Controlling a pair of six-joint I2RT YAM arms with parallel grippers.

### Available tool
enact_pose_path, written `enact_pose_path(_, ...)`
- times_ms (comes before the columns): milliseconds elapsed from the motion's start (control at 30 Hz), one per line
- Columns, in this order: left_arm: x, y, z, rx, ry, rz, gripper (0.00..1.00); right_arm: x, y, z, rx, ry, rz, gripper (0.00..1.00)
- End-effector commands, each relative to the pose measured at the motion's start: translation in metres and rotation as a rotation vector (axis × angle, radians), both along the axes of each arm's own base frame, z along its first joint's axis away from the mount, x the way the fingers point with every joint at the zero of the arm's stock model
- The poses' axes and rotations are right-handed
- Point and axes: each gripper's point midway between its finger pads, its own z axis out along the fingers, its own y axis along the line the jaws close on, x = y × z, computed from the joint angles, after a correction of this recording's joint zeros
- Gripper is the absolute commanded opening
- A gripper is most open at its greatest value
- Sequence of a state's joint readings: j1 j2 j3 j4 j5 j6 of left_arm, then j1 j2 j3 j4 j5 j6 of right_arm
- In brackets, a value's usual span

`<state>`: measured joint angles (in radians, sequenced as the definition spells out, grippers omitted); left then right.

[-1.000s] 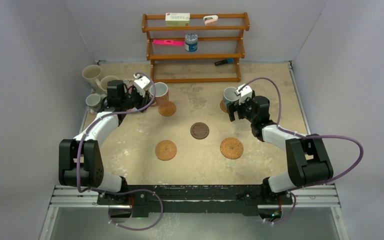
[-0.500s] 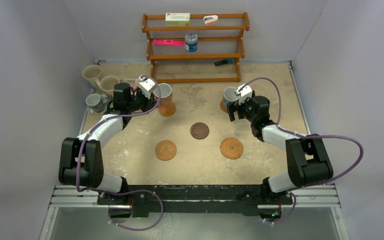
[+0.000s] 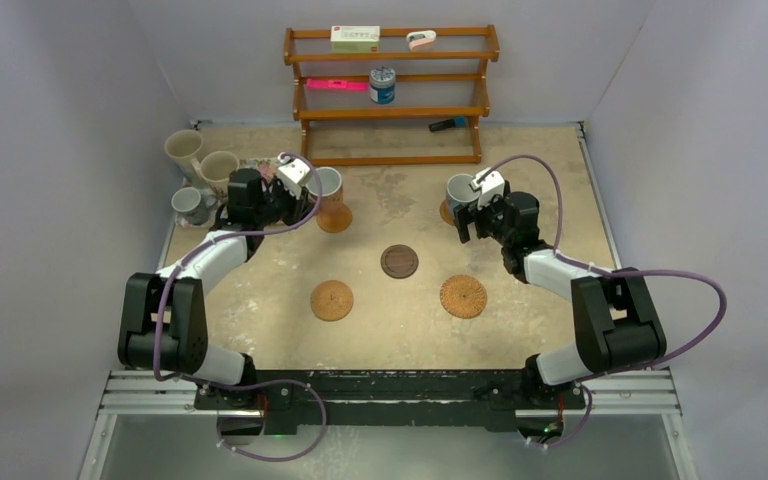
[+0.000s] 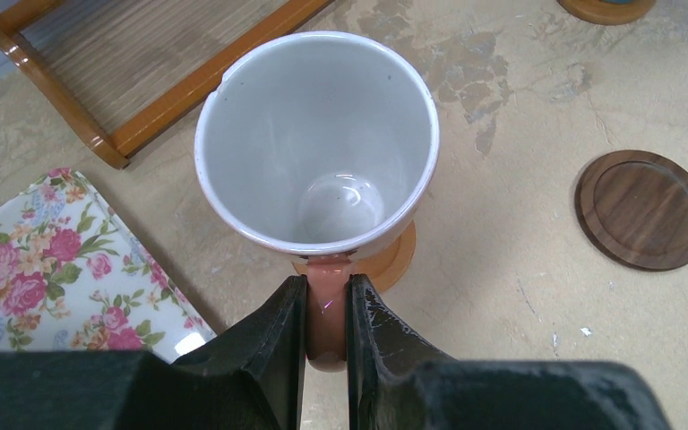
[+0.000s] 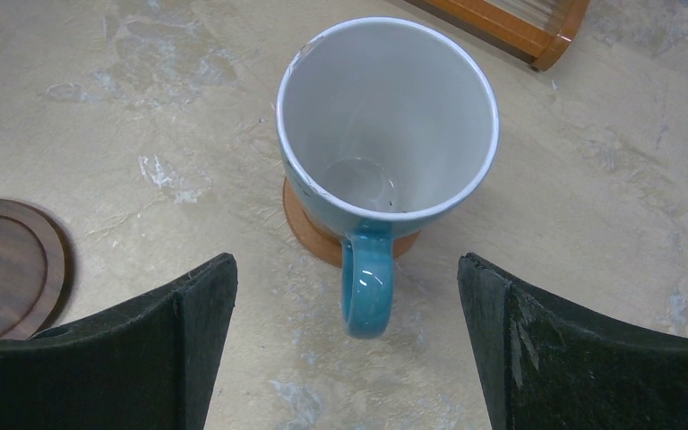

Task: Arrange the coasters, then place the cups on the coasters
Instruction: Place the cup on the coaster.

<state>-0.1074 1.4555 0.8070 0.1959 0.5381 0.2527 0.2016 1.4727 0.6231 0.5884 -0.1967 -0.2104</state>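
Your left end effector is clamped on the handle of the orange-brown mug. The mug is upright over a tan coaster; you can't tell whether its base touches. The floral tray is just beside it.

Your right end effector stands wide apart, a finger on either side of the blue mug, touching nothing. That mug sits on an orange coaster.

The dark wood coaster, left woven coaster and right woven coaster lie bare mid-surface.
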Motion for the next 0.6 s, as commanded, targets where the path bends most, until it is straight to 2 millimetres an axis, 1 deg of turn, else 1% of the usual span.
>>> enact_pose_path(0, 0.018, -0.008, 0.052, -0.010, -0.219, -0.051, 0.00, 0.015, 0.000, 0.021, -0.003, -0.067, -0.009, 0.94)
enact_pose_path(133, 0.020, -0.012, 0.051, -0.012, -0.237, -0.076, 0.00, 0.014, 0.000, 0.021, -0.001, -0.066, -0.009, 0.94)
enact_pose_path(300, 0.025, -0.008, 0.041, -0.013, -0.215, -0.042, 0.00, 0.015, -0.001, 0.020, -0.004, -0.065, -0.009, 0.94)
enact_pose_path(367, 0.023, -0.007, 0.036, -0.016, -0.201, -0.032, 0.00, 0.015, -0.001, 0.020, -0.004, -0.066, -0.009, 0.94)
enact_pose_path(567, 0.018, -0.012, 0.033, -0.032, -0.183, -0.035, 0.00, 0.014, -0.001, 0.022, -0.003, -0.071, -0.010, 0.94)
